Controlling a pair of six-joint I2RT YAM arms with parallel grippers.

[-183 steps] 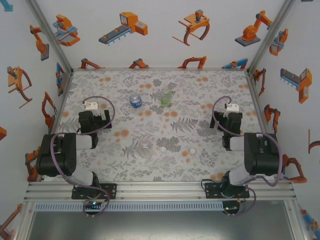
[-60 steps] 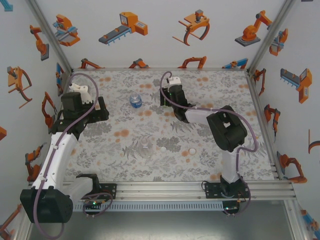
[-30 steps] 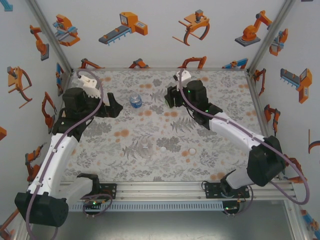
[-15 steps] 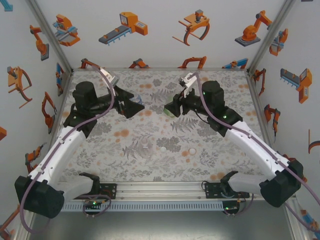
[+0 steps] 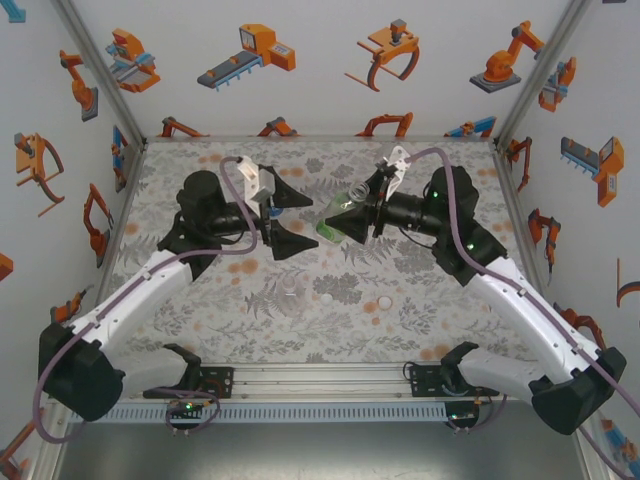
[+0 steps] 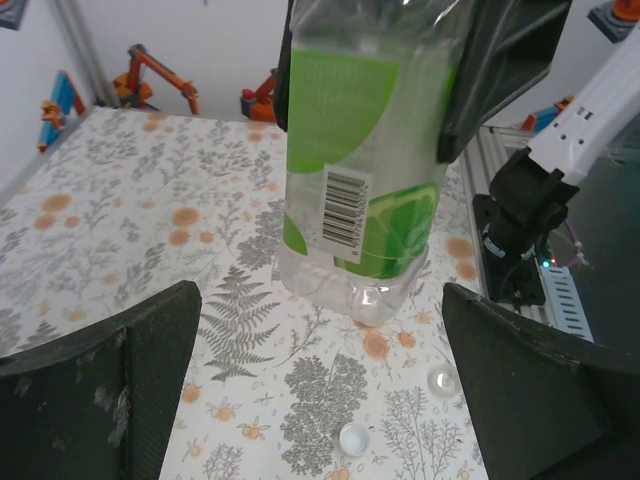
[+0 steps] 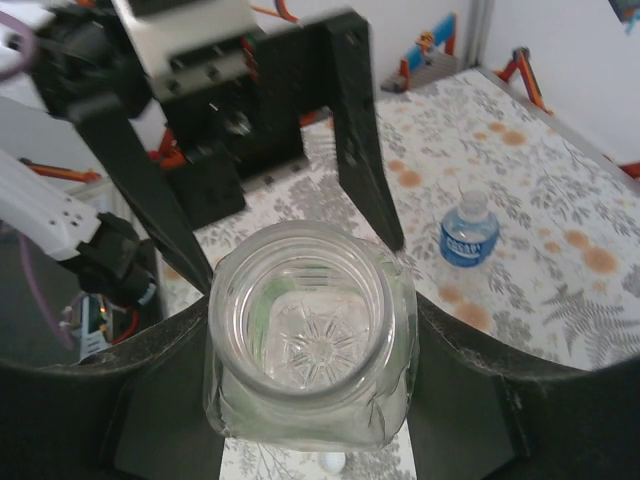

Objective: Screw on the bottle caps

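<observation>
**Green-labelled clear plastic bottle (image 5: 327,229) aloft and uncapped, dead ahead of the open left gripper (image 5: 297,222)**

I have the bottle clamped in the right gripper (image 5: 348,215), lifted off the flower-patterned table (image 5: 430,170) over its far middle. The fingers pinch the upper body on both sides. Its long axis is tilted. The base points down and toward my left arm, and the open mouth faces back at the right wrist camera, with no cap on it.

From the left wrist the bottle sits squarely between the two spread fingers, base lowest. The left jaws stand wide apart with nothing in them, and the tips look just beside the base rather than touching it. I judge the left gripper only needs to ease straight forward to take the lower body.

Both arms reach out and inward, grippers nearly level and nose to nose. The small round white plastic screw caps (image 5: 326,297) lie on the table nearer me, well apart from both grippers and beside the plain clear plastic bottle (image 5: 290,295). The blue-labelled clear plastic bottle (image 7: 467,235) stands farther back.
</observation>
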